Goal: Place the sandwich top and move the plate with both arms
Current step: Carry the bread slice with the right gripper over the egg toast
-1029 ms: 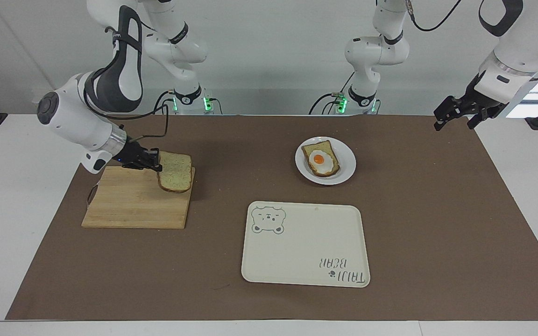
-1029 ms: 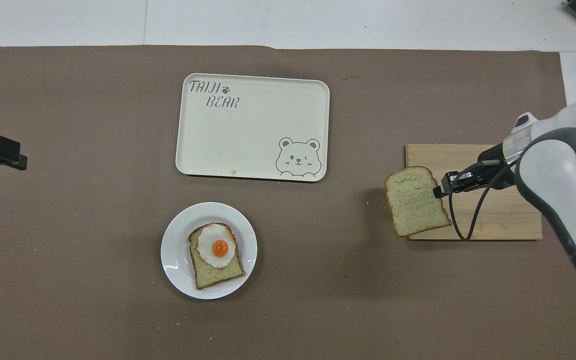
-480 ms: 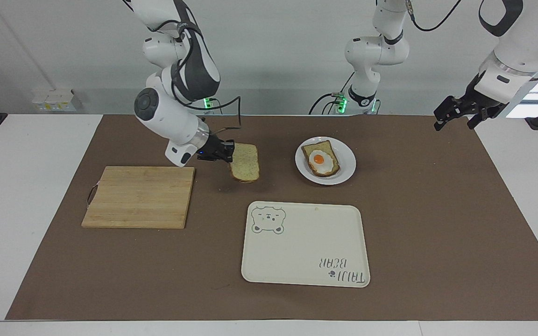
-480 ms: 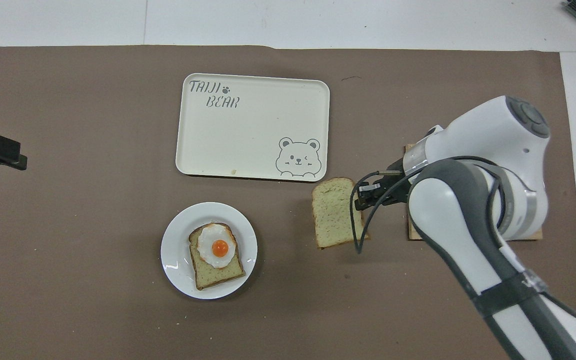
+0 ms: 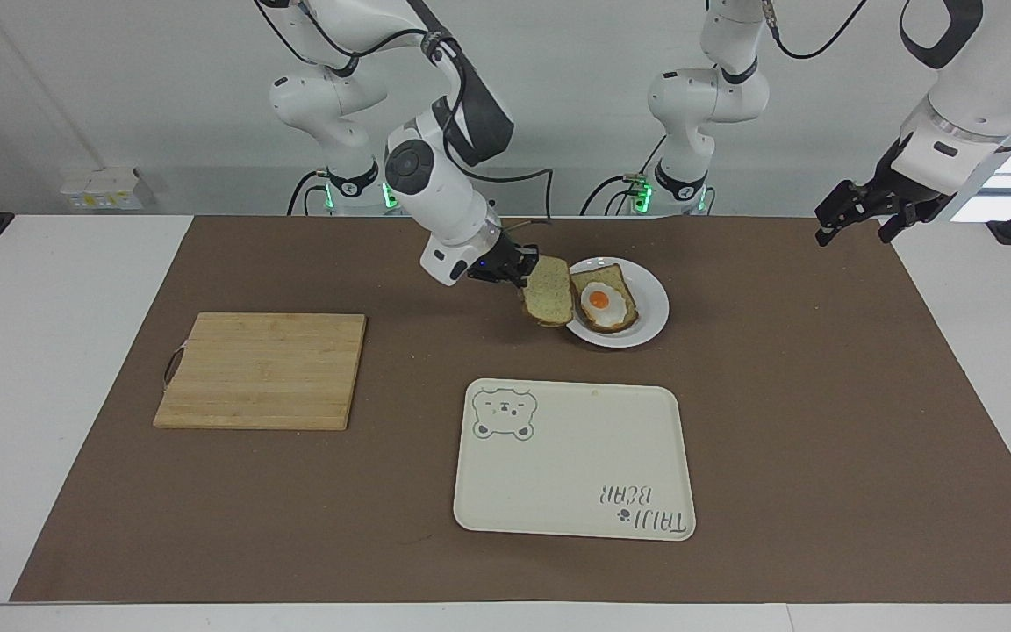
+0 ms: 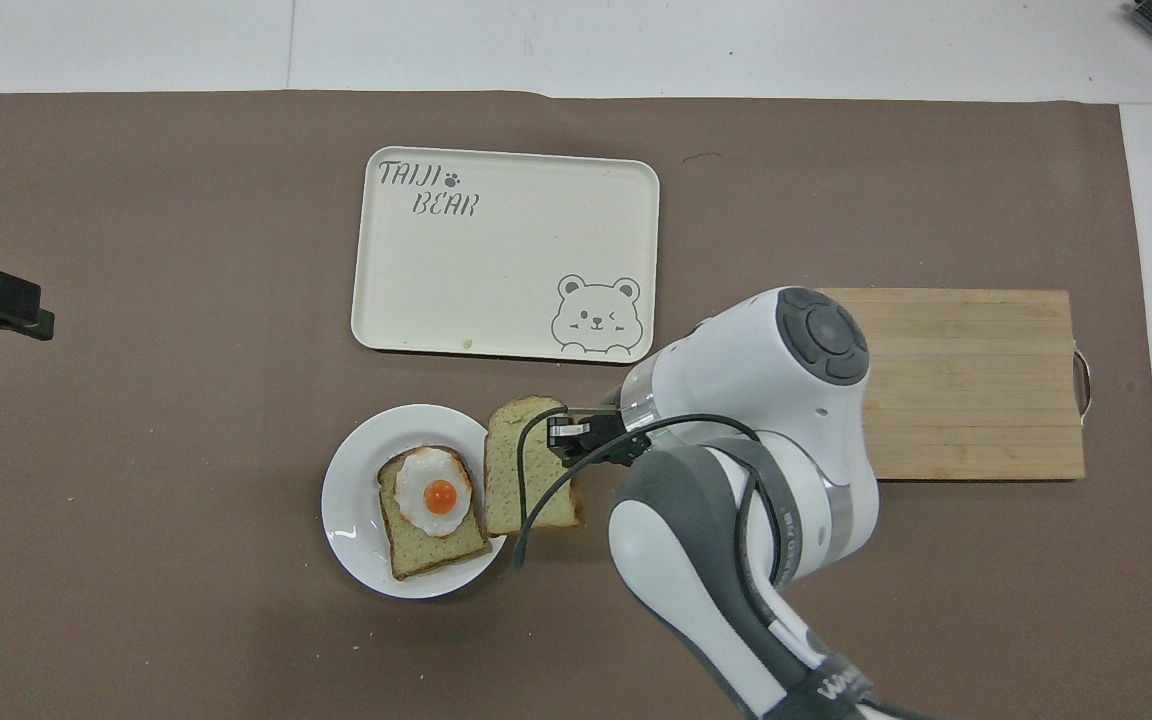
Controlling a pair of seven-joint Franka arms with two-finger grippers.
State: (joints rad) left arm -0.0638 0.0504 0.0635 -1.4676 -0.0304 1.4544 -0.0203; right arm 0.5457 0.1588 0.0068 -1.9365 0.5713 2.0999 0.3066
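While the right gripper [image 5: 521, 264] pinched the sandwich top [image 5: 548, 292] in the air over the plate [image 5: 651, 309] rim, at nine o'clock of the egg slice [image 5: 604, 298], nothing was placed yet; the left gripper [image 5: 856, 215], open, waited over the tabletop [image 5: 821, 421] edge.

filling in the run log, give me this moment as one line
right gripper: holds bread slice over plate rim | egg toast: on plate, uncovered | left gripper: waiting | tray: unused
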